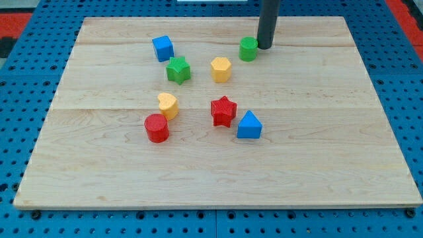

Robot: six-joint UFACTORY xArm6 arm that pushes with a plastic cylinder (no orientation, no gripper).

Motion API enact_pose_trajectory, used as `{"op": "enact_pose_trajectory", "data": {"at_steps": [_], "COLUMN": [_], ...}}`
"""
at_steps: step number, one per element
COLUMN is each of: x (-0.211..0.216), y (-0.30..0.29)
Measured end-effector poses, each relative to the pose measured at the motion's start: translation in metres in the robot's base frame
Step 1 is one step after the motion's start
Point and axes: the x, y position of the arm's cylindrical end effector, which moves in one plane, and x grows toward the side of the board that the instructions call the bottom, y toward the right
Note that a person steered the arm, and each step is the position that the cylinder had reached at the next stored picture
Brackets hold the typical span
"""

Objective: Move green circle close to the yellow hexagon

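Wooden counter (370, 132) on a blue pegboard, seen from the front. Robot's dark rod comes down from the view's top; its tip (265, 47) sits touching, or as good as, the green circle (248, 49) on the circle's right side. No pincer on this arm, just the rod, so nothing to spread or pinch.

Progress: partly there, I'd judge. Green circle is near the yellow hexagon (221, 69), which lies below and to its left, but a visible gap remains btwn them. A short push down-left looks like what's left.

Room: gap btwn circle and hexagon is bare wood. Green star (178, 70) sits just left of the hexagon, blue cube (162, 48) further up-left. Red star (223, 111), blue triangle-ish block (249, 125), yellow block (168, 105) and red cylinder (157, 127) are lower down, well apart from the path. Circle is near the counter's top edge; right half of counter is open.
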Motion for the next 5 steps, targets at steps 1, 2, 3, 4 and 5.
{"op": "enact_pose_trajectory", "data": {"at_steps": [1,2,3,4,5], "x": [0.0029,0.0045,0.0072,0.0078,-0.0006], "y": [-0.0100,-0.0148,-0.0185,-0.0195,-0.0195]}}
